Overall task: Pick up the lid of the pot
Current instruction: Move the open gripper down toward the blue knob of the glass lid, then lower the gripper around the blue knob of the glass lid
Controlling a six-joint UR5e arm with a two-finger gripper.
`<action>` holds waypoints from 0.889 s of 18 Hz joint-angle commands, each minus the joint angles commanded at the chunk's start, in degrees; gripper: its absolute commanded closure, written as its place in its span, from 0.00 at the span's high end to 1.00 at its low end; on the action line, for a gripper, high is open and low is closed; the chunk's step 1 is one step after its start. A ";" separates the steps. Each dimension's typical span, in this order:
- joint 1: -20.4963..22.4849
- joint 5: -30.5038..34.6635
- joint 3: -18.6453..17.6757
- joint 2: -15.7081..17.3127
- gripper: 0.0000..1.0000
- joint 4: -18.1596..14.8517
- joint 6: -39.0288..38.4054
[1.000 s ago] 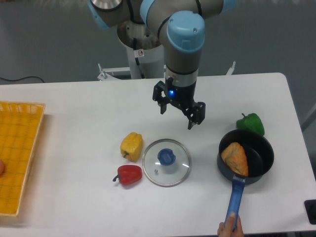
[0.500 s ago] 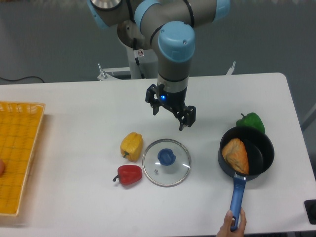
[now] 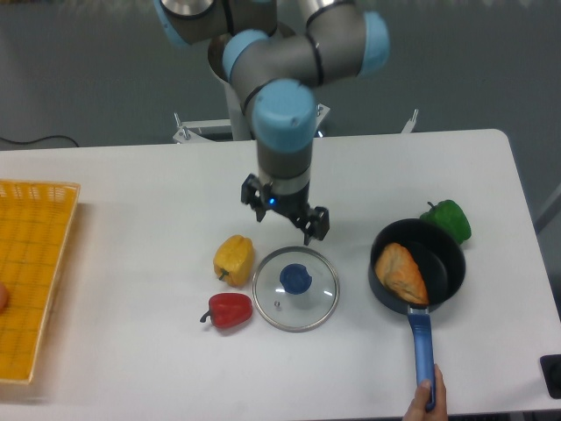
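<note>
Well, brown item [image 3: 401, 271] in pan [image 3: 443, 261]

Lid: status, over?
Hand open, off the lid. Lid ungripped, blue knob up. Yellow pepper and red pepper close beside, neither over the knob.

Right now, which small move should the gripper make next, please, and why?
Probably ease the open gripper toward the blue knob of the clear pot lid, before any closing. Its fingers stand apart with nothing between them, and in this view they appear short of the knob, nearer the picture's top. Their height is hard to judge.
</note>
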 joint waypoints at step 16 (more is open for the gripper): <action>2.64 1.14 3.51 -2.46 1.00 1.93 12.52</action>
